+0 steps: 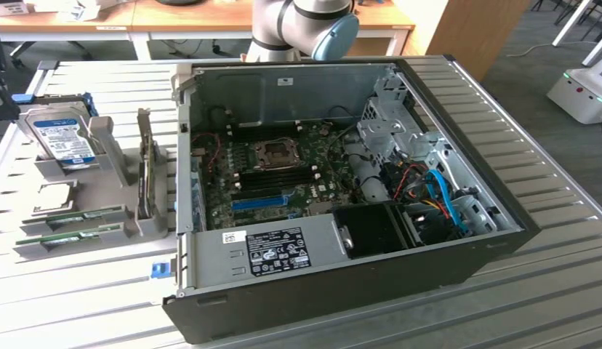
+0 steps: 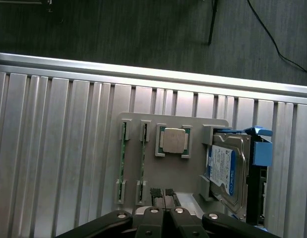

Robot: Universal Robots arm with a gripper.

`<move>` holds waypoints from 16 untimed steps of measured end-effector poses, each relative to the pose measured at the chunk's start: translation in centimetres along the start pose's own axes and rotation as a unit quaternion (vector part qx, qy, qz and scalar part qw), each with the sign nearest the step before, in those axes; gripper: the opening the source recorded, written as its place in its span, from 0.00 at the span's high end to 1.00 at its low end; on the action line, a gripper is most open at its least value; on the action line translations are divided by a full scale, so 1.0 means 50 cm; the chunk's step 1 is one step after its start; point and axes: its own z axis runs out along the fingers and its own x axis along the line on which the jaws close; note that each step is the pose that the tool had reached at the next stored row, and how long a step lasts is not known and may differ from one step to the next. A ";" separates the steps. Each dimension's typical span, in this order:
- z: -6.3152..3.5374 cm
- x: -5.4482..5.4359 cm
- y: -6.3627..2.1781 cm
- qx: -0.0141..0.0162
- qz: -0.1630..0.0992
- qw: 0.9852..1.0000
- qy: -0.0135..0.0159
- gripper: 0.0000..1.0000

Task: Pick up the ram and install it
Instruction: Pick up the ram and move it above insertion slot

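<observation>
Two green ram sticks (image 2: 124, 158) (image 2: 144, 157) stand on edge in slots of a grey holder (image 2: 193, 126). In the exterior view the same ram sticks (image 1: 73, 217) (image 1: 66, 237) lie at the near end of the holder (image 1: 107, 156), at the exterior view's left of the open computer case (image 1: 456, 240). My gripper (image 2: 162, 198) hangs high up, still well away from the sticks. Its fingers (image 2: 154, 214) are pressed together, shut, with nothing between them.
The holder also carries a silver processor (image 2: 173, 140), a hard drive (image 2: 225, 171) with a blue-and-white label, and an upright card (image 1: 144, 171). The case's motherboard (image 1: 272, 174) lies exposed. The ribbed metal table (image 2: 54, 148) ends at a rail, with dark floor beyond it.
</observation>
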 end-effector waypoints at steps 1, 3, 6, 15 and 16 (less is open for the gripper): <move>0.000 0.000 0.000 0.000 0.000 1.000 0.000 0.89; 0.000 0.000 0.000 0.000 0.000 1.000 0.000 0.89; 0.000 0.000 0.000 0.000 0.000 1.000 0.000 0.77; 0.012 0.000 0.000 0.000 0.000 1.000 0.000 0.70; 0.016 0.000 -0.001 0.000 0.000 1.000 0.000 0.70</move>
